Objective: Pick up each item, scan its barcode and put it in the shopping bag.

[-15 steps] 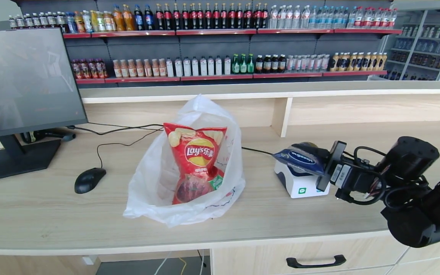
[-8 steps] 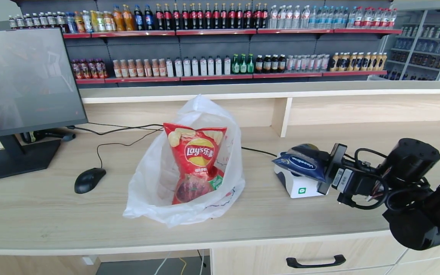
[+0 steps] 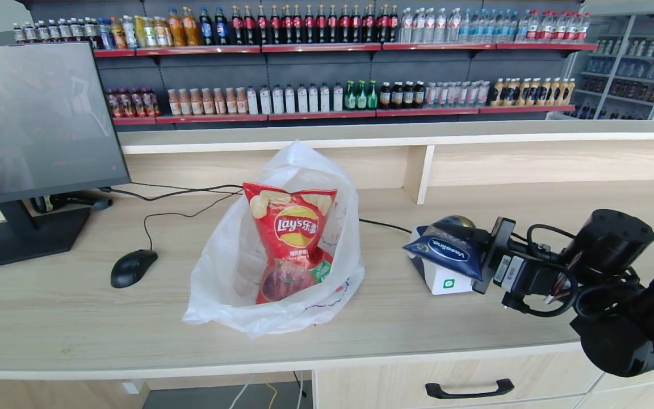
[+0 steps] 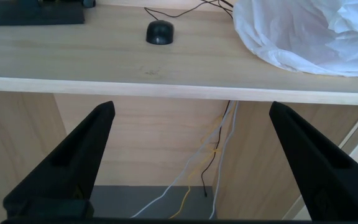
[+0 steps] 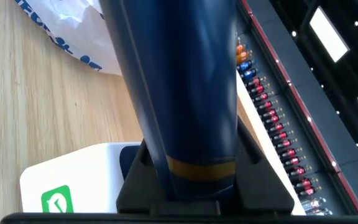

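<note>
Navy lotion tube (image 3: pixel 443 248) pinched in right gripper (image 3: pixel 468 247), held tilted just above white barcode scanner (image 3: pixel 446 281) on wooden counter (image 3: pixel 77 318). Near scanner, white shopping bag (image 3: pixel 225 272) standing open, red chip packet (image 3: pixel 292 227) upright inside. Left gripper (image 4: pixel 188 124) spread wide, hanging below counter edge, black mouse (image 4: pixel 160 32) on counter beyond.

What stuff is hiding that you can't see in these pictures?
- Barcode on the blue tube: too small to find in the head view; the right wrist view shows a plain side.
- Top of the scanner: head view, covered by the tube.
- Bottom of the shopping bag: head view, behind the chip bag and cloudy plastic.
</note>
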### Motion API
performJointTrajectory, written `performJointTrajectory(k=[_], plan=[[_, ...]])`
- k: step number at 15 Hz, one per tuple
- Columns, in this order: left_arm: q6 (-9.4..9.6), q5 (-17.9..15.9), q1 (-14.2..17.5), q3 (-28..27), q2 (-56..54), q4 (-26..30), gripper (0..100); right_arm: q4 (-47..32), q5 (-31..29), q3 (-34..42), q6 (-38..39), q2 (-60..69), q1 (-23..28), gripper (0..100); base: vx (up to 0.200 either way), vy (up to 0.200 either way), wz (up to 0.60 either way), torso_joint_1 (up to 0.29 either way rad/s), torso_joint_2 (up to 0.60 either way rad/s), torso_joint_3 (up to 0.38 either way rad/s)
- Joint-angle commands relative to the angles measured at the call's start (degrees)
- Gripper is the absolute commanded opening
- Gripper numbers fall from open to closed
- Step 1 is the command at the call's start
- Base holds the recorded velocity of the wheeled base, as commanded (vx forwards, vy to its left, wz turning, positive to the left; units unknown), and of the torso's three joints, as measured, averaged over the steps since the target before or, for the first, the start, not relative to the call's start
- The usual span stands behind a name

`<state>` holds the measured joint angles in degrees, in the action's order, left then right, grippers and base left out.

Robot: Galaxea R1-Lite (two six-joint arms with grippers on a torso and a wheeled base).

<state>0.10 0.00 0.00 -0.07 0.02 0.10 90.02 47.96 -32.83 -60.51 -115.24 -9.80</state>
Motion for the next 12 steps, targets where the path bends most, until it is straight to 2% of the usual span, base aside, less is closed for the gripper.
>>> performJointTrajectory(k=[1,8,12], plan=[[-0.01,0.00,0.00,-0.01,-0.02,-0.01,100,-0.02,0.03,-0.31,0.13,0.10,-0.04,0,0.000,0.000,0.00,0.000,0.00,0.000],[-0.01,0.00,0.00,-0.01,-0.02,-0.01,100,-0.02,-0.06,-0.22,2.42,4.32,0.05,0,0.000,0.000,0.00,0.000,0.00,0.000],[-0.01,0.00,0.00,0.07,-0.02,-0.01,100,-0.02,-3.40,0.84,7.16,9.15,-1.01,0,0.000,0.000,0.00,0.000,0.00,0.000]])
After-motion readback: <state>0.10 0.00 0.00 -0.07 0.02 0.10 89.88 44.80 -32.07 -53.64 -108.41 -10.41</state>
